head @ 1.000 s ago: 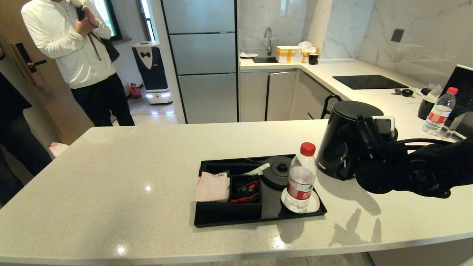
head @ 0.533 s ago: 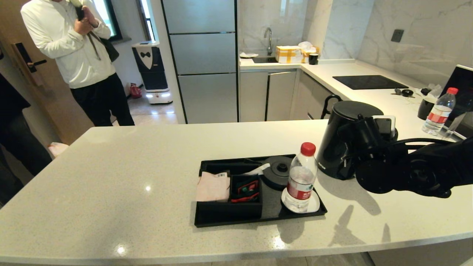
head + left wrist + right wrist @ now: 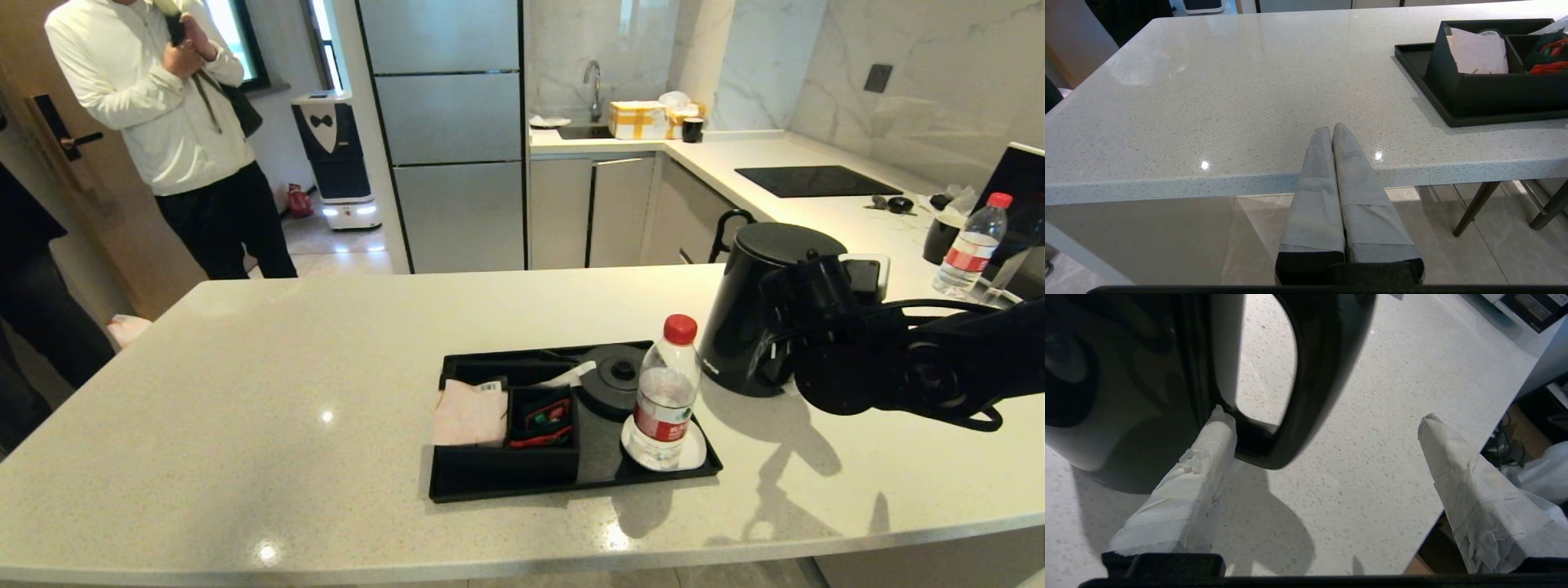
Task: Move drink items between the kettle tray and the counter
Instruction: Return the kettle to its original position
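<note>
The tall black kettle [image 3: 755, 306] stands on the speckled counter [image 3: 326, 351], just right of the black kettle tray [image 3: 571, 483]. My right gripper [image 3: 1326, 415] is open beside the kettle's loop handle [image 3: 1310, 375]. One taped finger [image 3: 1208, 445] touches the handle's lower end and the other is far from it. A pale pink sachet [image 3: 469, 412] lies in a tray compartment. The round kettle base [image 3: 612, 377] is bare, and a water bottle [image 3: 665, 392] stands on the white coaster [image 3: 694, 453]. My left gripper [image 3: 1333, 128] is shut and holds nothing, parked at the counter's front edge.
Red and green packets [image 3: 543, 416] fill the compartment next to the sachet. Behind my right arm [image 3: 922, 376] are a second water bottle [image 3: 971, 241], a black cup [image 3: 939, 237] and a hob [image 3: 816, 181]. A person [image 3: 163, 122] stands beyond the counter's far left.
My right arm has shifted a little to the right beside the kettle, and its shadow on the counter has moved. Kettle, tray and left gripper have stayed put.
</note>
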